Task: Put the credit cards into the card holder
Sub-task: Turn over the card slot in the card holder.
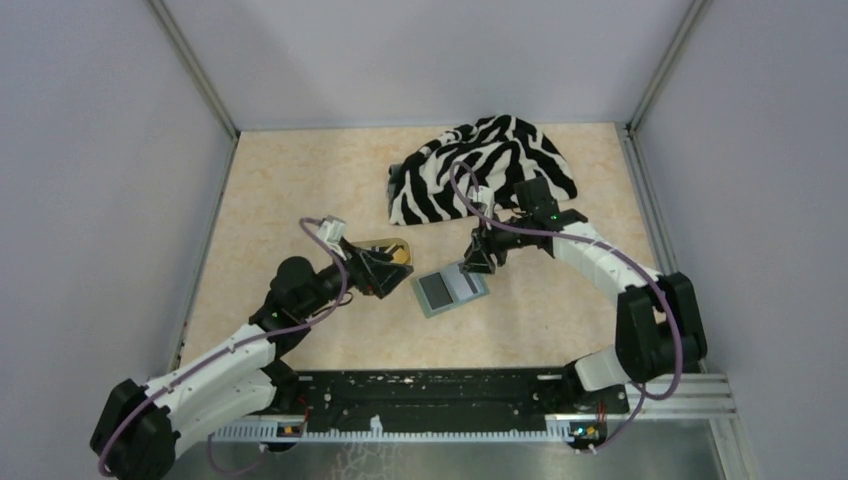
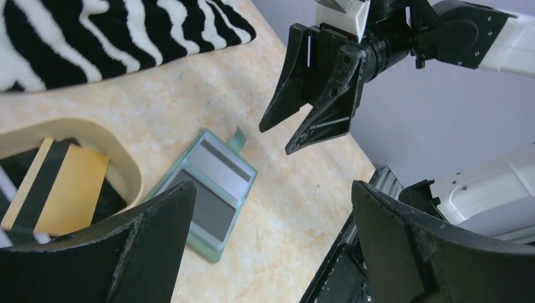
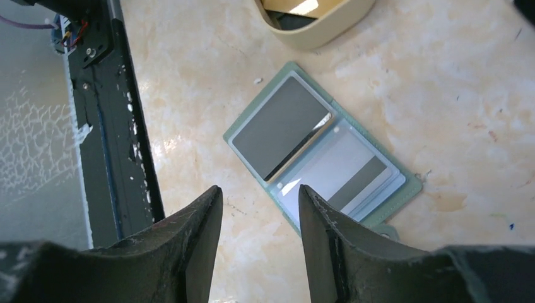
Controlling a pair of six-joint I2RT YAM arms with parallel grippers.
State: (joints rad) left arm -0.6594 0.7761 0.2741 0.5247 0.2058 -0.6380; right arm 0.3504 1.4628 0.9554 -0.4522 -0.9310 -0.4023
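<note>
Card holder [image 3: 410,188]: lies open and flat on the table between the two arms, inside face up. One half carries a dark grey card [image 3: 277,123]. The other half carries a pale card with a grey band [image 3: 353,177]. The holder's near corner is hidden behind a finger [image 3: 340,252] of the right gripper.

Right gripper [image 3: 258,187]: hangs just above the holder's right end. Jaws stand partly apart, with only bare table in the gap.

Left gripper [image 2: 272,189]: jaws spread wide, nothing between them. It sits over the tan oval tray [image 2: 123,161], just left of the holder.

Tray contents: a yellow-orange card with a dark stripe [image 2: 69,189] leans inside, with dark cards beneath it. The picture edge and the left finger cut the tray off, so the card count cannot be determined. In the top view the gripper covers most of the tray.

Zebra-striped cloth [image 1: 490,165]: bunched at the far right of the table.
</note>
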